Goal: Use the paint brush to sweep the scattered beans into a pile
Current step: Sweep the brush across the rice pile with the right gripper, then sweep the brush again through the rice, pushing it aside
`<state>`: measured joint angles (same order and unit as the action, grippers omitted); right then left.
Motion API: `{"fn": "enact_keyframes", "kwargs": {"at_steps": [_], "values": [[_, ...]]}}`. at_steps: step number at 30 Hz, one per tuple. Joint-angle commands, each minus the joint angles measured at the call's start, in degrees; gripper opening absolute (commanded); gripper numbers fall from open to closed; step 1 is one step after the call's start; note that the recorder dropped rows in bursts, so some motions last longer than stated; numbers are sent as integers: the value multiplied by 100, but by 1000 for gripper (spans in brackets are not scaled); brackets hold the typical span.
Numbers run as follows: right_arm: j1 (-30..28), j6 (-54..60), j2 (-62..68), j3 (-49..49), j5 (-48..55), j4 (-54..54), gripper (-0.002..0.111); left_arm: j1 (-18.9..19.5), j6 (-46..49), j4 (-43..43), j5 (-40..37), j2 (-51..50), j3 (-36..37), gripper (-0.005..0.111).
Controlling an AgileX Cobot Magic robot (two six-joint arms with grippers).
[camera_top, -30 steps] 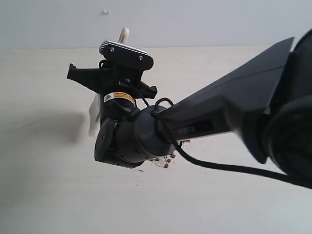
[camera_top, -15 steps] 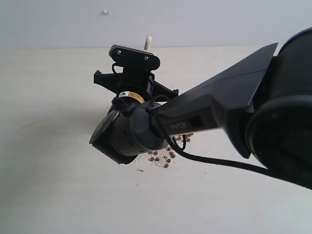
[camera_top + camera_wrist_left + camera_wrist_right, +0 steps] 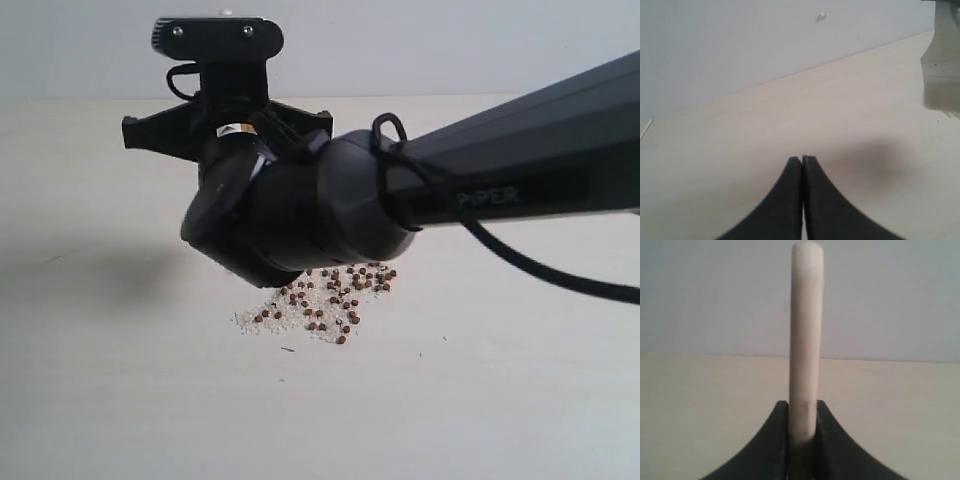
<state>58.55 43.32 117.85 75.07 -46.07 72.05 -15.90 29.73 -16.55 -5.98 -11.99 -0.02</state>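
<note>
The reddish-brown beans (image 3: pixel 330 298), mixed with whitish grains, lie scattered in a loose flat patch (image 3: pixel 312 310) on the pale table, just below my right arm's wrist (image 3: pixel 290 215). My right gripper (image 3: pixel 803 407) is shut on the paint brush's light wooden handle (image 3: pixel 805 335), which stands up between the jaws. In the exterior view the arm hides both the brush and the gripper's fingers. The left wrist view catches the brush's silver ferrule and pale bristles (image 3: pixel 942 70) at its edge, bristles down near the table. My left gripper (image 3: pixel 802 159) is shut with nothing in it, well above bare table.
The pale wooden table (image 3: pixel 100 380) runs back to a grey wall (image 3: pixel 420 45) that carries a small white speck (image 3: pixel 823 16). My right arm (image 3: pixel 520 190) and its cable (image 3: pixel 520 265) reach across from the right of the exterior view.
My right wrist has swung and lifted. The brush handle that showed above the wrist camera is now hidden. More of the beans and grains show beneath the arm.
</note>
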Motion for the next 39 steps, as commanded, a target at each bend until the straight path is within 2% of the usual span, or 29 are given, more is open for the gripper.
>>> {"fn": "enact_keyframes", "kwargs": {"at_steps": [1,6,7,9,14,21,26,34,39], "values": [[8,-1441,-168,-809,348,-1936,0,5,-10,-18,30,20,2,0],[-95,-4386,-168,-1931,-649,-4772,0,5,-10,-18,30,20,2,0],[-144,-4855,-168,-2102,-921,-5156,0,5,-10,-18,30,20,2,0],[-211,-5166,-168,-2298,-1190,-5226,0,5,-10,-18,30,20,2,0],[-256,-5060,-168,-2435,-829,-4252,0,5,-10,-18,30,20,2,0],[-256,-5001,-168,-2435,-451,-4030,0,5,-10,-18,30,20,2,0],[-256,-4481,-168,-2435,-413,-3567,0,5,-10,-18,30,20,2,0],[-256,-3273,-168,-2435,-648,-2541,0,5,-10,-18,30,20,2,0],[-294,-3058,-168,-2435,-988,-2620,0,5,-10,-18,30,20,2,0]]}}
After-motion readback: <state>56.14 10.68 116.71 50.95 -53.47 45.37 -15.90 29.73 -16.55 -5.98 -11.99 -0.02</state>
